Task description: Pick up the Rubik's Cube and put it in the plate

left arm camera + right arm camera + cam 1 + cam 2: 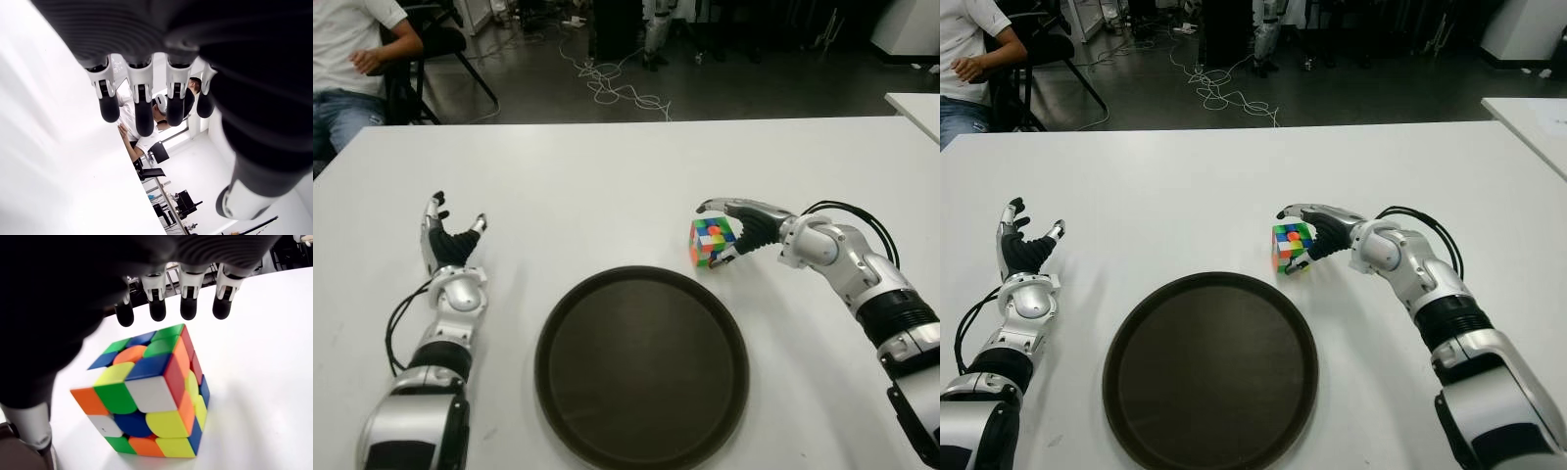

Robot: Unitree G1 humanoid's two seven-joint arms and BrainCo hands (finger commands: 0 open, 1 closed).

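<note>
1. Just beyond the plate's (641, 367) far right rim I see the cube (713, 242) standing on the white bench (607, 186) — outside the plate, near it.
2. My right hand (744, 227) is at the cube's right side, its fingers (189, 303) extended over the top; in the wrist view the tips hang clear of the cube, so nothing is gripped.
3. My left hand (448, 245) shows on the left, well apart from the plate — fingers (143, 105) spread, pointing up, holding nothing.
4. At the far left corner a person (352, 69) sits on a chair.
</note>
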